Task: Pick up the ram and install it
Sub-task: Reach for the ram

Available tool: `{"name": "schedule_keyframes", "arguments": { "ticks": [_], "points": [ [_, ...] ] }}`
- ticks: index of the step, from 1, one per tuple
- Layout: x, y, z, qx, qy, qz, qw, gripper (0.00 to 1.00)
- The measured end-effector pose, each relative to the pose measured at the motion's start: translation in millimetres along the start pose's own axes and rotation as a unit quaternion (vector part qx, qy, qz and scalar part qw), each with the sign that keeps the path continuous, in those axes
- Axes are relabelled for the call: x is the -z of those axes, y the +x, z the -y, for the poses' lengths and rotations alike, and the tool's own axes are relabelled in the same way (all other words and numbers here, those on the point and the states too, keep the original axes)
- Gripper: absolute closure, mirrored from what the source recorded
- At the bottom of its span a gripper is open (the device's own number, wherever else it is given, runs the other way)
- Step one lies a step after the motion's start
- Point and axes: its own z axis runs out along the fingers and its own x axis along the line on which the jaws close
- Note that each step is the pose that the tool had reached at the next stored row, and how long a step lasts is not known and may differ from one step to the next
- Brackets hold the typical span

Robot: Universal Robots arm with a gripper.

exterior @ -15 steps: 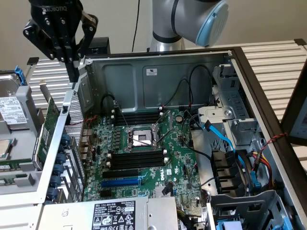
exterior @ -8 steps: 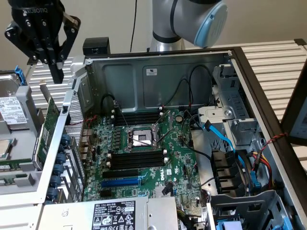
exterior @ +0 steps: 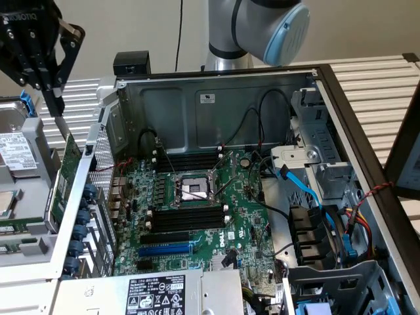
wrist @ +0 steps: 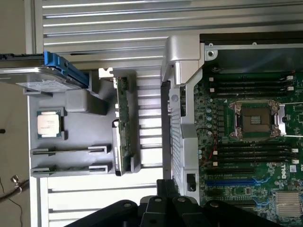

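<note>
Ram (wrist: 66, 150): thin green stick on edge in a slot of the grey plastic tray (wrist: 75, 123), just beside a square metal-lidded processor (wrist: 49, 125), outside the sheet-steel case (exterior: 197, 98). Gripper (exterior: 59, 108) black and angular, jaws fully closed on nothing, hanging over the taller green expansion card (exterior: 64, 180) in the same tray, apart from the ram. The wrist view looks down on the boards edge-on; the exterior view gives the card's broad face and the arm's grey-blue joint (exterior: 285, 29).

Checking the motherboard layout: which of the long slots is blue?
The second slot beyond the black memory slots from the CPU socket; every other long slot is black.
</note>
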Motion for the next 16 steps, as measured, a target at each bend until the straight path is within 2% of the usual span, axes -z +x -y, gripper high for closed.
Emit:
{"name": "schedule_keyframes", "arguments": {
  "ticks": [3, 16],
  "points": [
    [-0.1, 9.8, 0.8, 0.000, 0.0001, -0.0023, 1.0000, 0.89],
    [-1.2, 63.5, 4.6, 0.000, 0.0005, -0.0075, 1.0000, 0.89]
  ]
}}
